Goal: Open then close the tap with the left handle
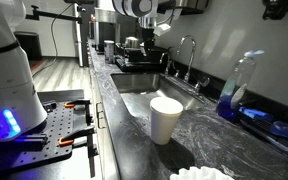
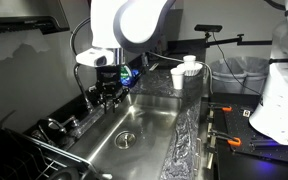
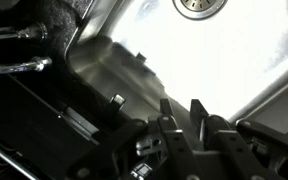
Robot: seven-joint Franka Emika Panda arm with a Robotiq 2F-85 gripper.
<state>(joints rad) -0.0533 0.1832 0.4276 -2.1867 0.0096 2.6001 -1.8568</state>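
The tap (image 1: 189,52) is a slim chrome gooseneck on the far side of the steel sink (image 1: 144,100). Its short chrome lever handles show at the left of the wrist view (image 3: 26,33) and low on the left in an exterior view (image 2: 54,124). I cannot tell which one is the left handle. My gripper (image 2: 106,95) hangs over the back edge of the sink, apart from the tap and its handles. In the wrist view its fingers (image 3: 181,105) are close together with nothing between them. It also shows in an exterior view (image 1: 152,38).
A white paper cup (image 1: 165,120) stands on the dark counter at the sink's near end. A spray bottle of blue liquid (image 1: 236,92) stands beside it. The sink drain (image 3: 199,5) lies ahead of the fingers. A dish rack (image 2: 24,150) sits at the lower left.
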